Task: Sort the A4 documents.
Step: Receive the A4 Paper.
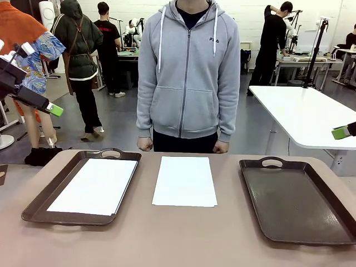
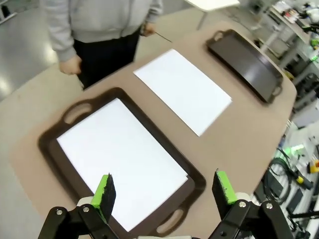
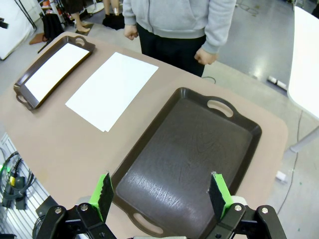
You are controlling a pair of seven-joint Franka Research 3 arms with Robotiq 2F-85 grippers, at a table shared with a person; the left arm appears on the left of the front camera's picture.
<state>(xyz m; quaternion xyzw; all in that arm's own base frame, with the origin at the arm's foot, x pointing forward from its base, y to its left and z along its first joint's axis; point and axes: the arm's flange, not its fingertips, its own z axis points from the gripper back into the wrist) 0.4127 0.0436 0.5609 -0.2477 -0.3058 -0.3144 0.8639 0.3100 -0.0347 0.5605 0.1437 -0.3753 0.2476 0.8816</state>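
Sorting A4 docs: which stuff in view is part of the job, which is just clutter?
Job: loose paper in the middle; left tray with paper in it; empty right tray.
Clutter: white side table; cables.

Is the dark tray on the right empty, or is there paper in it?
Empty. The right tray shows only bare dark brown bottom; one white sheet lies in the left tray, more sheets on the table.

The left gripper (image 2: 163, 185) and right gripper (image 3: 160, 189) are black with silver bolts and green pads (image 2: 105, 188). The person (image 1: 189, 83) wears a grey zip hoodie, white drawstrings, dark logo at one o'clock.
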